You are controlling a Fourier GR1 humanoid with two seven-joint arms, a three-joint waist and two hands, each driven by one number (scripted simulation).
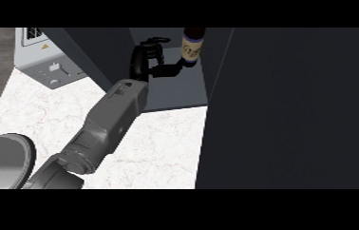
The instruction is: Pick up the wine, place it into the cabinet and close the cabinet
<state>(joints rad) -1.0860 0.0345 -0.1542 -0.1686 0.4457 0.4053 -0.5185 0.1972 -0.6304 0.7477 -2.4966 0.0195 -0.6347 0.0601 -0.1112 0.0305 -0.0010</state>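
A grey appliance [45, 58] with dials and a round grey pan-like rim [14, 160] sit well to the left of the reaching arm, on the pale marble counter [161, 148]. The left hand [151, 62] stretches into the open dark cabinet [175, 89], its thumb pointing right to touch the wine bottle [191, 46], the fingers raised and only lightly curled rather than wrapped round the glass. The bottle is upright just to the right of the hand, still held up above the cabinet floor in the hand's grip. Further right, the tall dark cabinet door [280, 105] stands swung open, not yet closed. The right hand is out of view.
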